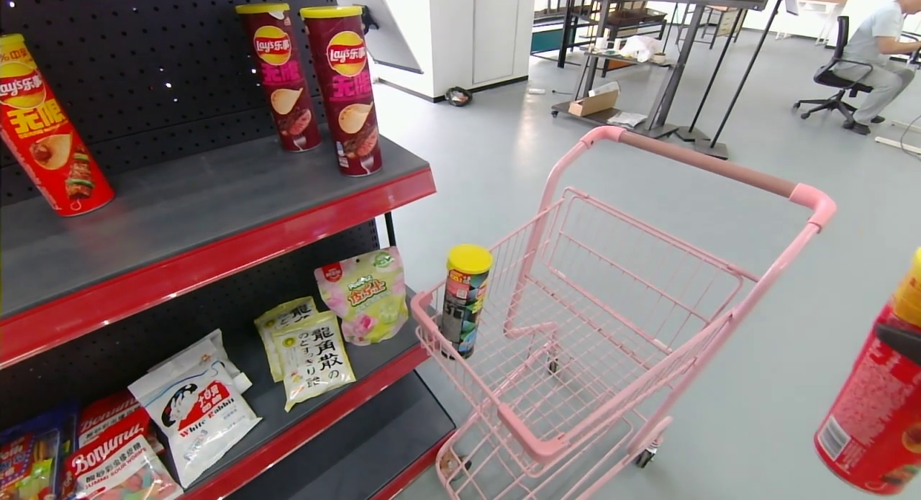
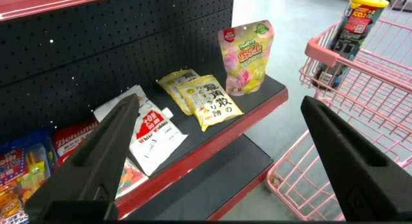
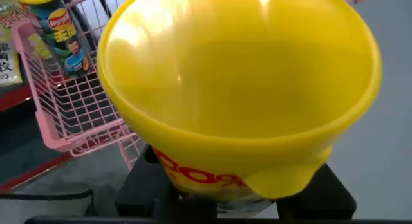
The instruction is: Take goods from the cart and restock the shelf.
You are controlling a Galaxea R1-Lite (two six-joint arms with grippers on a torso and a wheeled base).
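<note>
Where the head view is read as a clock face, the shelf [image 1: 216,219] is noted from 8 to 11 o'clock and the pink cart [image 1: 727,165] from 3 to 6 o'clock, its basket just beside the shelf's end. A dark can [image 1: 464,302] with a yellow lid is recorded upright inside the cart, in the basket corner nearest the shelf, close to 6 o'clock. A red can [image 1: 874,392] is seen at the 4 o'clock edge, tilted and held clear of the floor, outside the cart on the side away from the shelf. It is gripped by the right claw [image 3: 235,195], which is clamped round the body just under the yellow lid [image 3: 238,89]. The left claw [image 2: 212,153] is recorded spread wide, nothing between its fingers [image 2: 96,159], and is pointed at the lower board [image 2: 212,130]. On the upper board [image 1: 180,198] two maroon cans [image 1: 349,90] are noted side by side at 11 o'clock and a red shelf can [image 1: 47,133] at 9 o'clock. On the lower board a green-and-pink bag [image 1: 367,295], yellow sachets [image 1: 313,356] and a white bag [image 1: 198,406] are laid out between 6 and 8 o'clock.
</note>
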